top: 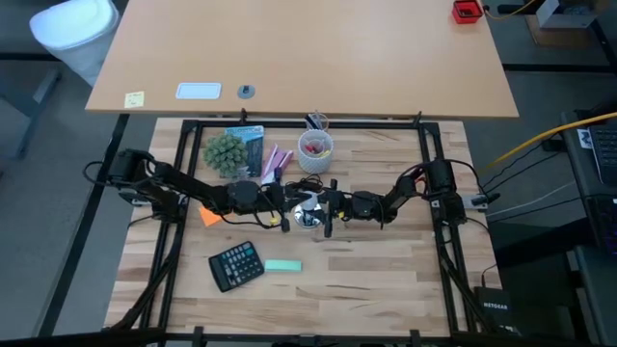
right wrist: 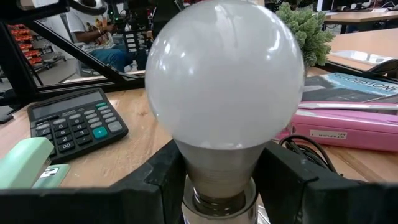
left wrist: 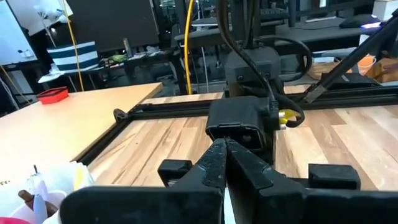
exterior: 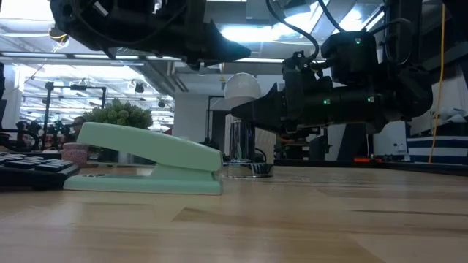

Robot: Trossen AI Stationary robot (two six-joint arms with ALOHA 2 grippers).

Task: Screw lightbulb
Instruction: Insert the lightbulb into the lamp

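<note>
Right gripper (right wrist: 219,186) jaws are clamping the neck of the lightbulb (right wrist: 225,78), which is standing upright over the silver base (exterior: 248,170) beyond the stapler (exterior: 150,166), seemingly mid-screwing with seating unconfirmed, while left gripper (left wrist: 225,163) is hovering just beside it, jaws closed on nothing.

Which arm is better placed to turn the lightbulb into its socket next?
Right, probably. The right gripper already brackets the neck of the lightbulb, upright over the silver base. The left gripper sits just beside it with fingers together, holding nothing.
</note>
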